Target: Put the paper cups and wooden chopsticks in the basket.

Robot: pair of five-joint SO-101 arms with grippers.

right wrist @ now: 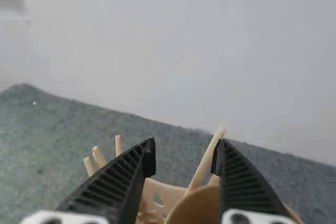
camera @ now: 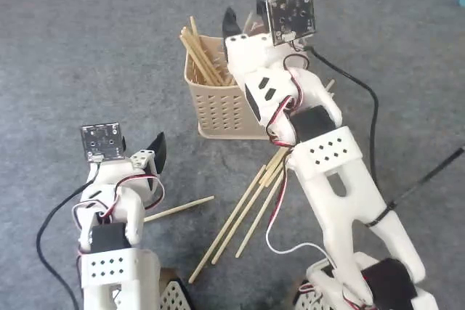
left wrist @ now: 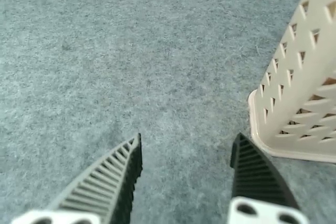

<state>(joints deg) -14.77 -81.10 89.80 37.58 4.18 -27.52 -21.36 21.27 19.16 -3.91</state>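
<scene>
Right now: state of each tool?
Left tool: open, empty.
Right tool: open above the basket; one chopstick stands in the gap, not clamped.

Soft, even light fills all 3 views. The basket [camera: 218,110] throws only a faint, soft-edged shadow at its foot on the grey carpet [camera: 87,56]. The pale wall [right wrist: 199,40] is bright and evenly lit.

Upright beige slotted basket [camera: 221,110] with leaning chopsticks [camera: 202,56] inside; loose chopsticks [camera: 247,215] flat just beside it.
</scene>
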